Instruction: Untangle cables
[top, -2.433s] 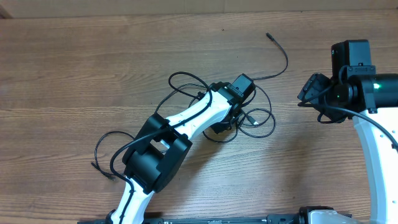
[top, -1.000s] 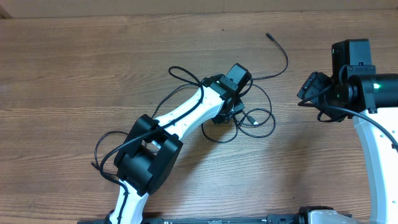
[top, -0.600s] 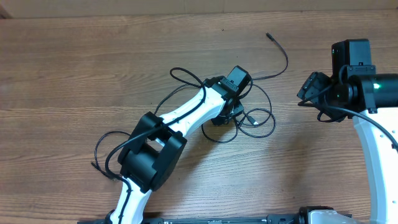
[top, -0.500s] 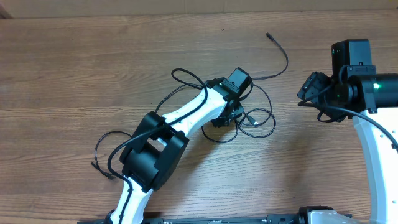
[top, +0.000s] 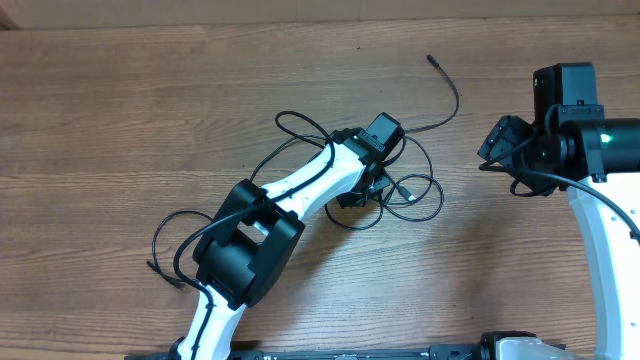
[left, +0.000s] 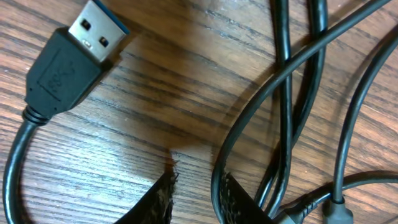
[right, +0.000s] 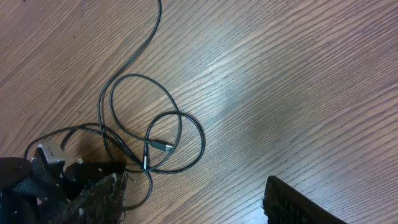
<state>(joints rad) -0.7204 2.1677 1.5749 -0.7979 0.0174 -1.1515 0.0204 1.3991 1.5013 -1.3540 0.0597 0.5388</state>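
- The cables (left: 283, 37) lie in a loose knot of crossed loops near the middle of the counter (top: 150, 120), under the left arm's (top: 310, 185) wrist. One long strand runs off toward the far edge and ends in a free tip (top: 431, 58).
- The left pincer (left: 196, 199) sits low over the knot. Its fingertips are a little apart, with one strand between them lying against the right-hand finger; bare wood shows on the other side, so nothing is clamped yet.
- The right pincer (right: 199, 199) is wide apart and empty, hovering to the right, well away from the knot.
- The step in hand looks like taking hold of a single strand. It would go best if only that strand is caught, since other cords cross just beside it.
- A slow, low pull toward open wood should follow, so the loops slide free rather than tighten.
- The USB plug (left: 68, 56) lies near the fingers and may snag in a loop, as may the silver-tipped plug (right: 166, 147) inside the coil.
- Open room lies to the left and on the far side of the knot. On the right the other arm limits travel, and the far edge is close behind the free tip.
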